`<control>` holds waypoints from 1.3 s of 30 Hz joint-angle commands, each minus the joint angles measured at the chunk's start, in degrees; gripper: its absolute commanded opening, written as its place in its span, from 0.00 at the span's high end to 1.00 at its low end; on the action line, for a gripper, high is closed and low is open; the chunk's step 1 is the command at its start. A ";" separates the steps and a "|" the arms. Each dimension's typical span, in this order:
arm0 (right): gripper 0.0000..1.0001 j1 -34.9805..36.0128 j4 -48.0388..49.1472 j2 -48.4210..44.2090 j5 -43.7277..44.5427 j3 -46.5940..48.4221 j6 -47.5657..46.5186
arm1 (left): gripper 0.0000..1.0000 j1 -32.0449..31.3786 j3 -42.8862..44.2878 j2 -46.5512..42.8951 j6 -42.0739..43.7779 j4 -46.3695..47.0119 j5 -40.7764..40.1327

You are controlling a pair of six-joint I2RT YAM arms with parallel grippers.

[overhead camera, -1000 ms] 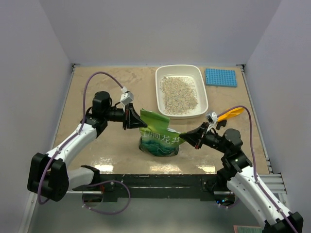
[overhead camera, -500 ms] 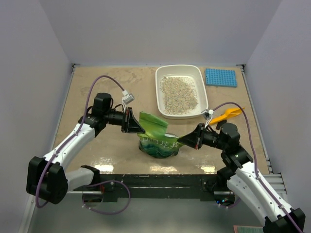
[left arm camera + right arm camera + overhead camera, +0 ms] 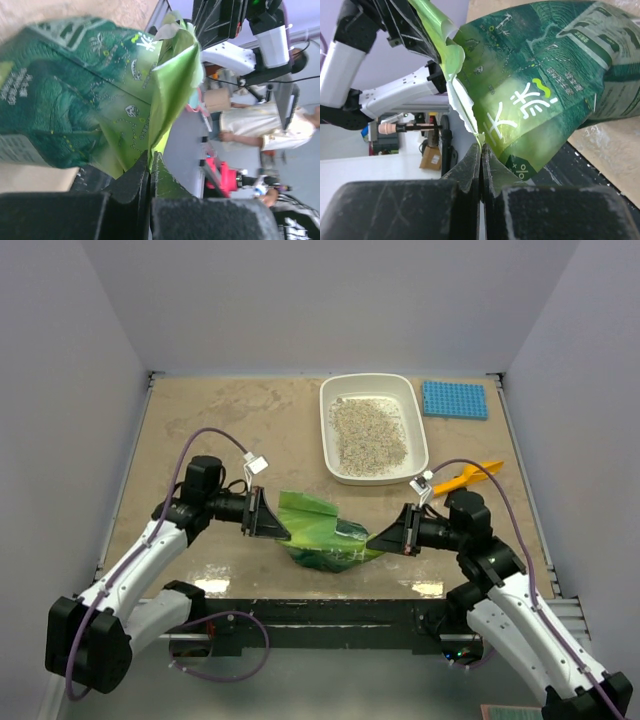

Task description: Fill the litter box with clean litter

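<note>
Green bag (image 3: 322, 537) sags between the arms: left gripper (image 3: 278, 528) clamped shut on one top corner, right gripper (image 3: 374, 538) on the other. Crinkly film could slip free, spilling granules short of the litter box (image 3: 372, 382), well behind, clean litter (image 3: 368, 432) inside. One bag, one box, one scoop (image 3: 470, 476), one mat (image 3: 455, 399)

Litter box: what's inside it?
Speckled beige litter lies in the litter box, covering most of its floor. How deep it goes, or anything buried beneath, cannot be seen.
</note>
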 commanded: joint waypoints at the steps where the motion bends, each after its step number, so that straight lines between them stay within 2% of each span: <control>1: 1.00 -0.85 -4.68 -3.99 3.73 -0.85 5.17 | 1.00 2.13 -5.23 -3.96 -7.67 -4.02 2.44; 6: 1.00 -0.76 -7.15 -7.42 4.87 -4.19 5.87 | 1.00 2.14 -8.58 -4.94 -10.22 -2.89 2.62; 9: 1.00 -0.85 -8.82 -7.78 6.27 -4.02 3.42 | 1.00 2.05 -10.69 -4.94 -10.84 -2.00 2.70; 11: 1.00 -0.76 -10.31 -6.64 8.98 -2.45 -1.93 | 1.00 1.70 -10.78 -4.59 -10.84 -2.18 2.79; 14: 0.66 -0.85 -15.14 -2.96 15.30 5.27 -13.34 | 1.00 1.17 -9.99 -3.62 -9.79 -3.05 2.44; 17: 0.55 -0.85 -18.31 0.47 19.27 14.33 -23.02 | 1.00 0.99 -8.85 -2.48 -9.17 -3.23 2.26; 19: 0.52 -0.85 -17.88 1.54 20.43 20.22 -27.93 | 1.00 0.82 -7.88 -1.86 -8.82 -3.49 2.09; 21: 0.41 -0.76 -16.57 2.77 19.21 24.95 -31.55 | 1.00 0.64 -7.62 -1.07 -8.46 -3.58 1.91; 23: 0.37 -0.76 -15.33 4.34 18.59 27.69 -36.82 | 1.00 0.73 -7.36 -0.37 -8.38 -3.41 1.74; 28: 0.37 0.11 -12.00 10.85 3.85 33.24 -46.84 | 1.00 0.64 -6.56 1.04 -7.68 -4.02 1.30; 30: 0.37 2.48 -11.81 12.08 4.34 34.38 -48.87 | 1.00 0.55 -5.86 1.65 -7.32 -4.37 1.03; 34: 0.37 10.99 -13.22 18.22 12.67 37.02 -52.39 | 1.00 0.56 -4.72 2.80 -6.62 -4.90 0.25; 38: 0.37 27.40 -13.40 23.23 34.69 41.75 -52.75 | 1.00 0.56 -3.75 3.76 -5.74 -5.43 -0.28; 39: 0.37 29.80 -13.74 24.47 37.71 42.64 -52.84 | 1.00 0.64 -3.66 3.94 -5.57 -5.52 -0.37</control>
